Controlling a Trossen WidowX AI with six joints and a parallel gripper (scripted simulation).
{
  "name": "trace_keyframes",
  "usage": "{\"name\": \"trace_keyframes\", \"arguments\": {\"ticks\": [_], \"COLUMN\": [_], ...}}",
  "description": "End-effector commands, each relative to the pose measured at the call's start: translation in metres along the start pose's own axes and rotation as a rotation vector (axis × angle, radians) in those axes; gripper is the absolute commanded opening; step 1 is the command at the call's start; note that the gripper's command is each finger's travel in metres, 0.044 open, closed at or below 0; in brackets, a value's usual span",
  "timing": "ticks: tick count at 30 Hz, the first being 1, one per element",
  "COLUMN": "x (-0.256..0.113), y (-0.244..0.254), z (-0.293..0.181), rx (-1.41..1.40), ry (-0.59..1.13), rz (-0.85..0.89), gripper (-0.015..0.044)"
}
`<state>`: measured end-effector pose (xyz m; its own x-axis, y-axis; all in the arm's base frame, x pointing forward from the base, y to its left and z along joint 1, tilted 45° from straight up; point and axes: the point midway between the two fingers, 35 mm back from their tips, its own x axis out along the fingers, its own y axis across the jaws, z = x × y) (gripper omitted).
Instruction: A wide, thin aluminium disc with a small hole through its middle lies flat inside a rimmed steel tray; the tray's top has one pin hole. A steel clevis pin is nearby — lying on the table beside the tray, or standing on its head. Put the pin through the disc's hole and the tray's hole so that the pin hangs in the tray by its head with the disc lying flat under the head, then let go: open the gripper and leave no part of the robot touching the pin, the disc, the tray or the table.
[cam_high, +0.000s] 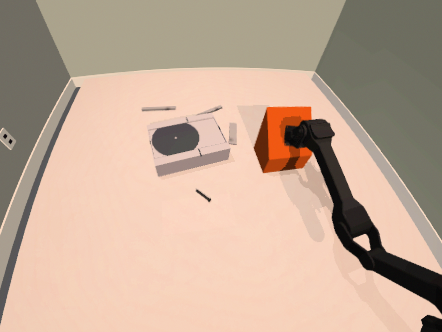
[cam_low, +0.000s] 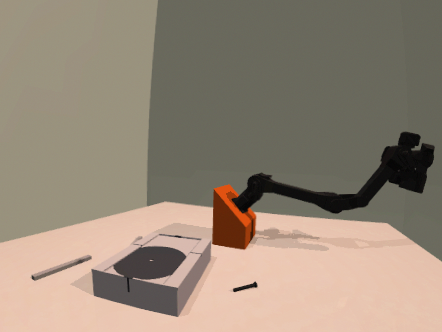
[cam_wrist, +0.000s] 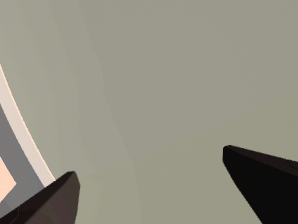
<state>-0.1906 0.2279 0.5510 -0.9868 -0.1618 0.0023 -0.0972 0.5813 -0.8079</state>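
Hand, black, two fingers standing wide apart with nothing between them, raised clear of the surface; clevis pin, one, dark, headed, lying on its side on the surface, below and well apart from the hand, beside the tray; tray, one, pale grey, rimmed, farther from the hand than the pin; disc, one, dark, flat within the tray, small hole at its middle; loose bars, three, grey, on the surface beyond the pin from the hand; wedge block, one, orange, carrying the arm at the end away from the hand
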Motion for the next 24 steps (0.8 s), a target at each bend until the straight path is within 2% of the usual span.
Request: {"name": "trace_keyframes", "arguments": {"ticks": [1, 4, 9, 24], "x": [0.000, 0.006, 0.017, 0.001], "y": [0.000, -0.010, -0.059, -0.194], "z": [0.000, -0.001, 0.014, 0.090], "rx": [-0.005, -0.101, -0.440, -1.270], "ry": [0.004, 0.059, 0.125, 0.449], "rz": [-0.001, -0.017, -0.070, -0.263], "gripper": [0.0374, 0.0295, 0.0164, 0.0160]}}
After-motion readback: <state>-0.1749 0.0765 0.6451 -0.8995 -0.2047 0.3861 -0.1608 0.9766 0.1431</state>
